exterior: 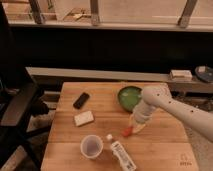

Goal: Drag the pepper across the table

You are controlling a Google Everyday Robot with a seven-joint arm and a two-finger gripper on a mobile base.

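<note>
Mid-table (165, 142), gripper (134, 128) over pepper (127, 132)

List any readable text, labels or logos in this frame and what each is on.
No text reads.
Table corner logo: too blurred.
White bottle label: too blurred.
Gripper, over the pepper: no marking seen.
Phone, clear cup, green bowl: none seen.
</note>
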